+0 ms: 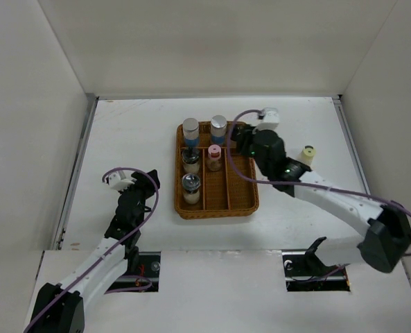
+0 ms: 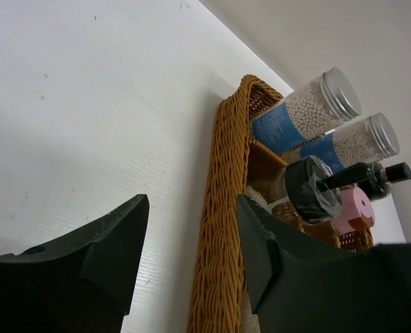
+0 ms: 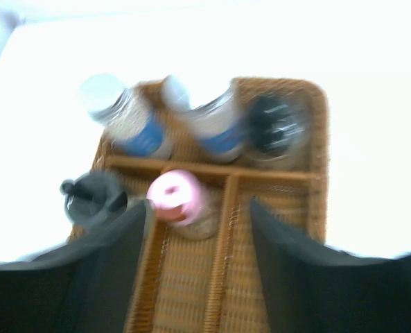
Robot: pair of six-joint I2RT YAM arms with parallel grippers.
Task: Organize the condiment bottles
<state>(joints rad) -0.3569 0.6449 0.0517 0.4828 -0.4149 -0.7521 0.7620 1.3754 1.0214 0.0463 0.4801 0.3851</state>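
A brown wicker tray (image 1: 241, 198) holds several condiment bottles: two blue-labelled with silver caps (image 1: 190, 130) (image 1: 218, 128), a black-topped one (image 1: 190, 161), a pink-topped one (image 1: 214, 157) and a grey-topped one (image 1: 191, 187). A yellow-topped bottle (image 1: 307, 154) stands on the table to the right. My right gripper (image 1: 242, 139) (image 3: 198, 229) is open and empty above the tray's back right part, where a black-capped bottle (image 3: 276, 128) stands. My left gripper (image 1: 147, 182) (image 2: 191, 243) is open and empty, level with the tray's left rim (image 2: 226, 208).
White walls enclose the table on three sides. The tray's right lane (image 3: 288, 263) and the front of its middle lane hold nothing. The left wrist view shows the blue bottles (image 2: 309, 111) (image 2: 351, 142) beyond the rim.
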